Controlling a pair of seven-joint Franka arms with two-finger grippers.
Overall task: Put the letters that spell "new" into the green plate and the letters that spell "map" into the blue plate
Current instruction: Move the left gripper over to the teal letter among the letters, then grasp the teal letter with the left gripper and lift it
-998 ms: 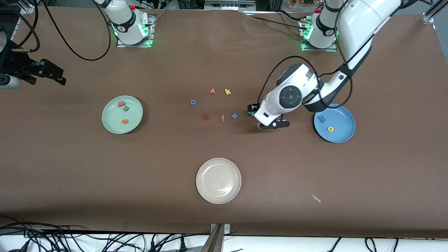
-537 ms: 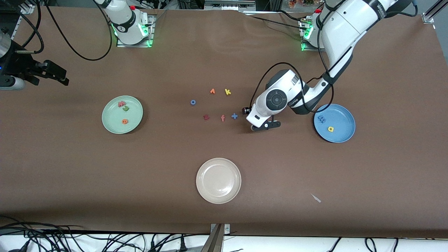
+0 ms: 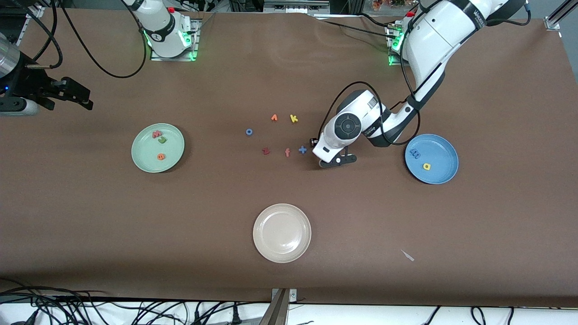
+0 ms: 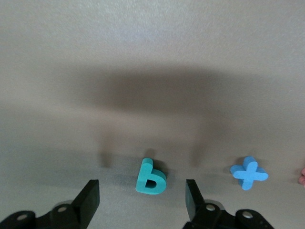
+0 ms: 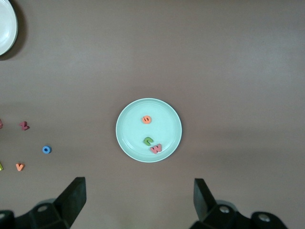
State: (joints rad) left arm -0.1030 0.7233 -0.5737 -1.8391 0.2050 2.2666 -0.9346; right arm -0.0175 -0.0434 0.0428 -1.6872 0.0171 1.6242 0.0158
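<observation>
A teal p (image 4: pixel 151 177) lies on the brown table between the fingers of my left gripper (image 4: pixel 141 200), which is open with a gap on each side of the letter. In the front view this gripper (image 3: pixel 314 145) hangs low beside the blue plus and hides the p. The green plate (image 3: pixel 144 155) holds the salmon w (image 3: pixel 156 134), green n (image 3: pixel 162 140) and orange e (image 3: pixel 160 156). The blue plate (image 3: pixel 440 174) holds the blue m (image 3: pixel 414 154) and yellow a (image 3: pixel 426 166). My right gripper (image 3: pixel 74 94) waits open, high above the right arm's end of the table, looking down on the green plate (image 5: pixel 128 138).
Loose letters lie mid-table: blue plus (image 3: pixel 302 150), salmon f (image 3: pixel 287 152), dark red z (image 3: pixel 266 151), blue o (image 3: pixel 249 132), an orange letter (image 3: pixel 274 118), yellow k (image 3: pixel 294 118). A cream-white plate (image 3: pixel 262 246) sits nearer the front camera. A small scrap (image 3: pixel 407 255) lies toward the left arm's end.
My left gripper has slid toward the blue plus and now covers the teal p in the front view; its fingers have narrowed a little. The right gripper has barely shifted.
</observation>
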